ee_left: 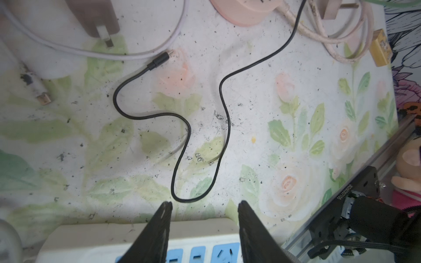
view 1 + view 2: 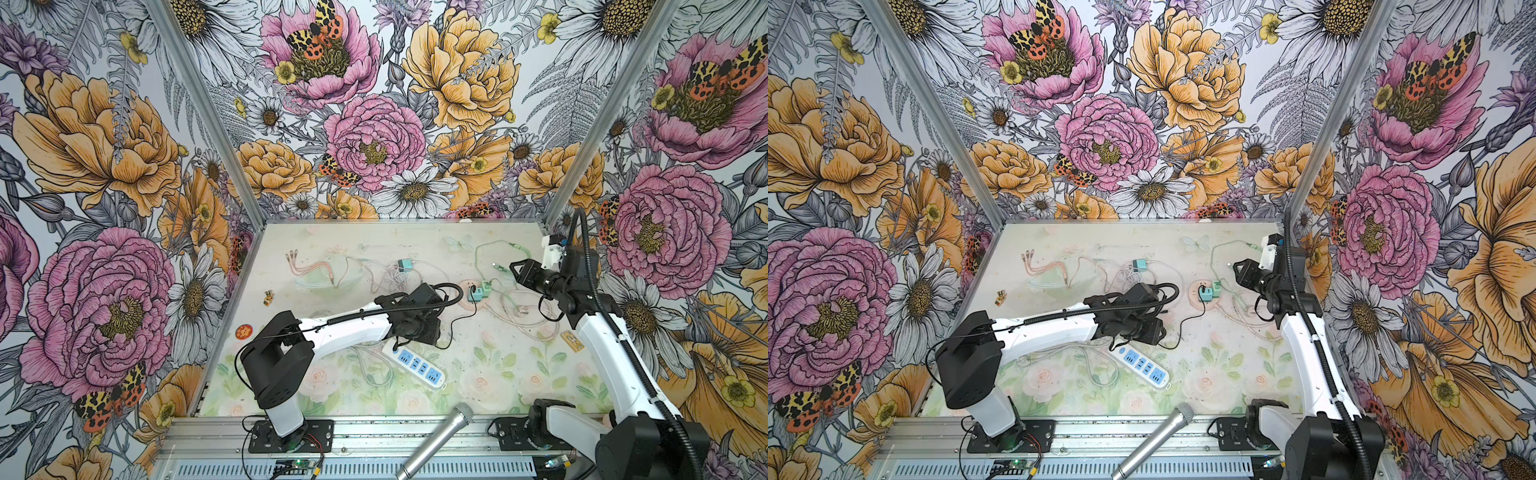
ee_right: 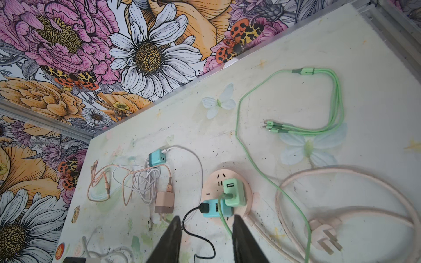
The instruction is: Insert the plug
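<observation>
**Bimanual cell, plug not yet inserted.** The left end effector (image 1: 205, 216) hangs over one end of the white power strip (image 2: 417, 366), which lies near the middle of the counter's (image 2: 478, 374) front edge. Its jaws stand partly apart and hold nothing. The right end effector (image 3: 206, 234) hovers near the right edge, its jaws likewise partly apart and empty. The pink three-pin plug (image 3: 324, 234) lies loose toward the right edge, near the round pink socket hub (image 3: 210, 184). The hub carries a teal charger (image 3: 213, 210) and a green charger (image 3: 234, 191).
</observation>
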Robot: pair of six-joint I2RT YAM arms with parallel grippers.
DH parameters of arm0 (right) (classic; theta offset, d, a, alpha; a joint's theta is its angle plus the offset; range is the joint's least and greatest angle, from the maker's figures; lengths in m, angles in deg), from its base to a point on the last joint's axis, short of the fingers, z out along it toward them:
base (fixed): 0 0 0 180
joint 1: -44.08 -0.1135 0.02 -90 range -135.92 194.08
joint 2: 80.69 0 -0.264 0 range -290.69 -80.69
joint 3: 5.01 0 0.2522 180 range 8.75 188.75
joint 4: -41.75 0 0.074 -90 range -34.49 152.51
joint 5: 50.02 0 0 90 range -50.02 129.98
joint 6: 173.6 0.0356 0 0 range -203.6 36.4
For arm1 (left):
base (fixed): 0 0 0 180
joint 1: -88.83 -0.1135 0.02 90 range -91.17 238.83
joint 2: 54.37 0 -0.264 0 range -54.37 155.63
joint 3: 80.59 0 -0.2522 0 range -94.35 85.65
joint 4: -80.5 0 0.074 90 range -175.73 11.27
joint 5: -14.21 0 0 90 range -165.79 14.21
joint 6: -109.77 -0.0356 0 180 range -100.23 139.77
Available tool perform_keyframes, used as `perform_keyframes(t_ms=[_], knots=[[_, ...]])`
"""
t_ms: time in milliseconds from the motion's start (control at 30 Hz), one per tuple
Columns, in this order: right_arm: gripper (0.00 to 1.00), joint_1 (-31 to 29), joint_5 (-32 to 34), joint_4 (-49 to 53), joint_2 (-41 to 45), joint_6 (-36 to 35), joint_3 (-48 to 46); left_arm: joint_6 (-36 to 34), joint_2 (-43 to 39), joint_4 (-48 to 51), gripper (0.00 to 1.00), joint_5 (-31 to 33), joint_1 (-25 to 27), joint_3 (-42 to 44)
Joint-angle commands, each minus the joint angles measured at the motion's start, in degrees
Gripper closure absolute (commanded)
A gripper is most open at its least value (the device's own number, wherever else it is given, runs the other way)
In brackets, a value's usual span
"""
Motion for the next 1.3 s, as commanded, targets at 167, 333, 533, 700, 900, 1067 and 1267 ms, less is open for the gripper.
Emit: perform_keyframes(t_ms=[167,333,533,700,900,1067,1267], knots=[[0.61,-0.32,1.10,-0.58,1.58,-1.69,-0.18,9.14,-0.20,-4.17,0.48,-0.51,-0.76,3.42],[0.60,-0.27,1.44,-0.58,1.85,-2.35,-0.14,14.10,0.35,-10.84,0.50,-2.85,-1.86,6.82],[0.60,-0.32,1.58,-0.66,1.77,-2.62,0.08,15.23,1.65,-10.98,0.50,-4.20,-2.16,6.49],[0.59,-0.29,1.98,-0.68,1.76,-2.74,0.08,16.96,3.59,-13.97,0.50,-7.42,-2.20,6.49],[0.59,-0.23,2.11,-0.66,1.85,-2.97,0.36,18.15,3.47,-14.23,0.53,-8.55,-1.89,7.82],[0.58,-0.24,2.11,-0.64,1.94,-3.06,0.05,17.53,3.97,-13.53,0.54,-8.73,-1.99,6.88],[0.58,-0.16,2.23,-0.59,2.20,-3.22,-0.16,17.81,4.99,-12.42,0.55,-10.10,-1.61,7.04]])
